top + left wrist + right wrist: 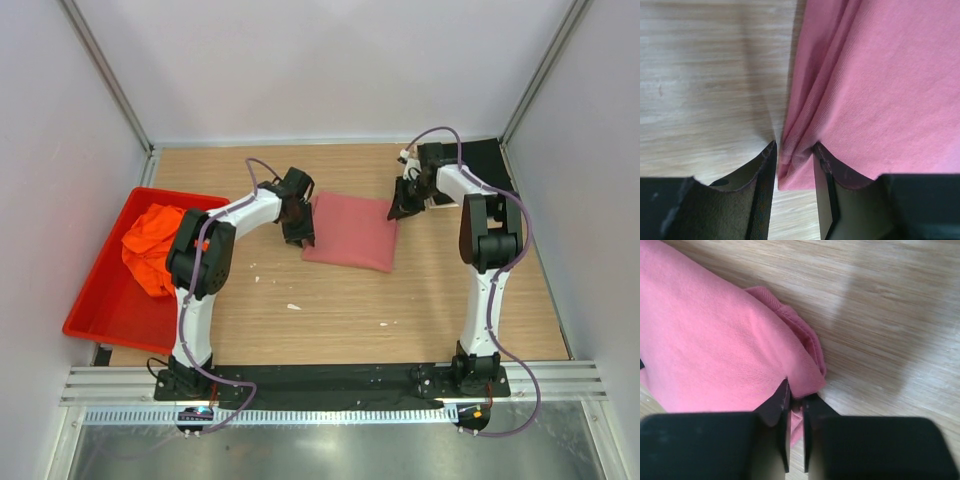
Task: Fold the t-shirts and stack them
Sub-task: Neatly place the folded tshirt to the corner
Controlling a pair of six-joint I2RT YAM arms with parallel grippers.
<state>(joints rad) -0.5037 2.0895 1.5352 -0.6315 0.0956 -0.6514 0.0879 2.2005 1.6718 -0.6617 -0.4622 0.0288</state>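
The dusty rose-red t-shirt (350, 232) lies folded in a rectangle on the middle of the table. My left gripper (298, 236) is at its left edge; in the left wrist view the gripper (795, 147) is part open at the layered edge of the shirt (880, 75). My right gripper (400, 210) is at the shirt's far right corner; in the right wrist view the gripper (796, 390) is shut on that corner of the shirt (710, 340). The orange t-shirt (150, 245) lies crumpled in the tray. The black t-shirt (492, 162) lies at the back right, partly behind the right arm.
The rigid red plastic tray (95, 300) stands at the left edge of the wooden table (340, 310). Grey walls close the table in at the back and on both sides. A few small white specks (293, 306) lie in front of the folded shirt.
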